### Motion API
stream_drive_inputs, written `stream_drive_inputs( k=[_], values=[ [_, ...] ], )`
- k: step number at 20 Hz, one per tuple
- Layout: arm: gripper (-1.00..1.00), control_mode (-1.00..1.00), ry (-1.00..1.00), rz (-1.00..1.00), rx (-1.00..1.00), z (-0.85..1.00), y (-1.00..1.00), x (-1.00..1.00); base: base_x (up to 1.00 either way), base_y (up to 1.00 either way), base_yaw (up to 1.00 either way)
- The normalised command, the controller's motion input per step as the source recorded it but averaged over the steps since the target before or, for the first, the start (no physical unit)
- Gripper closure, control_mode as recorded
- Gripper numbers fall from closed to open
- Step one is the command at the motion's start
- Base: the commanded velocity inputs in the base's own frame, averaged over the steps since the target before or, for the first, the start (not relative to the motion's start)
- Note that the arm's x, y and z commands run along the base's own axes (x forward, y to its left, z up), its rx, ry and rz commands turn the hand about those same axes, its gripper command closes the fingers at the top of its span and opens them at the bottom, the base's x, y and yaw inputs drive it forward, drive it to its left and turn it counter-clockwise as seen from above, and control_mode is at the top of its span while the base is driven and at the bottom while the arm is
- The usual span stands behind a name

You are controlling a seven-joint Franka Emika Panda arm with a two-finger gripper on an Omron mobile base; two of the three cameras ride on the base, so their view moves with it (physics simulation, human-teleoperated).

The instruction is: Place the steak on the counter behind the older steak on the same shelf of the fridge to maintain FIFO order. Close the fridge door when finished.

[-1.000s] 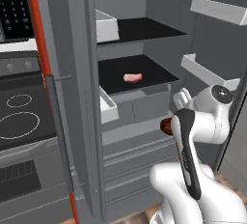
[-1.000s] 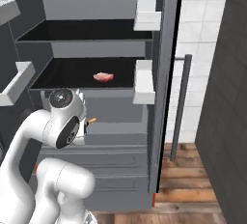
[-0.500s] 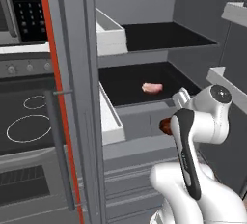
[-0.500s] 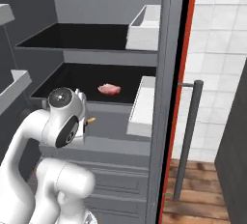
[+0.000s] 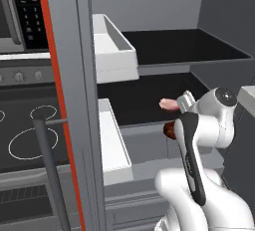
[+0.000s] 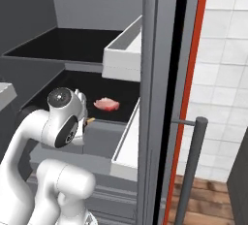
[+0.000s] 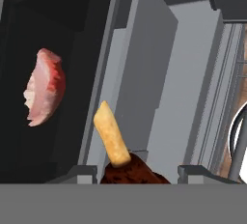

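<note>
One step of three complete: the steak is picked up; shelving it and closing the door remain.

Nearest to me, my gripper (image 7: 136,175) is closed on the steak (image 7: 134,172), the dark brown lump between my fingertips in the hand view, with a pale tan bone-like stub projecting from it; the same lump shows beside my wrist in the left base view (image 5: 170,130). Just beyond, the front edge of the shelf (image 6: 104,122) is not yet crossed. Farther in, the older steak (image 6: 106,104) lies pink-red on that shelf; the space behind it is the target. The fridge door (image 6: 160,98) stands open at my right, so I judge the task roughly one third done.
</note>
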Motion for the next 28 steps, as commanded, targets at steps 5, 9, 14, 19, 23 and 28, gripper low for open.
stream_drive_inputs(
  k=[5, 9, 14, 19, 23, 28],
  values=[
    [1.0, 1.0, 0.0, 0.0, 0.0, 0.0, 0.0, 0.0, 0.54, -0.26, 0.14],
    [1.0, 1.0, 0.0, 0.0, 0.0, 0.0, 0.0, 0.0, 0.63, 0.0, 0.02],
    [1.0, 1.0, 0.0, 0.0, 0.0, 0.0, 0.0, 0.0, 0.93, 0.0, 0.0],
    [1.0, -1.0, -0.23, -0.03, 0.02, 0.0, 0.56, 1.0, 0.0, 0.0, 0.0],
    [1.0, -1.0, -0.31, -0.05, 0.0, 0.0, 0.72, 1.0, 0.0, 0.0, 0.0],
    [1.0, -1.0, -0.26, 0.0, 0.01, 0.0, 0.32, 0.97, 0.0, 0.0, 0.0]
  ],
)
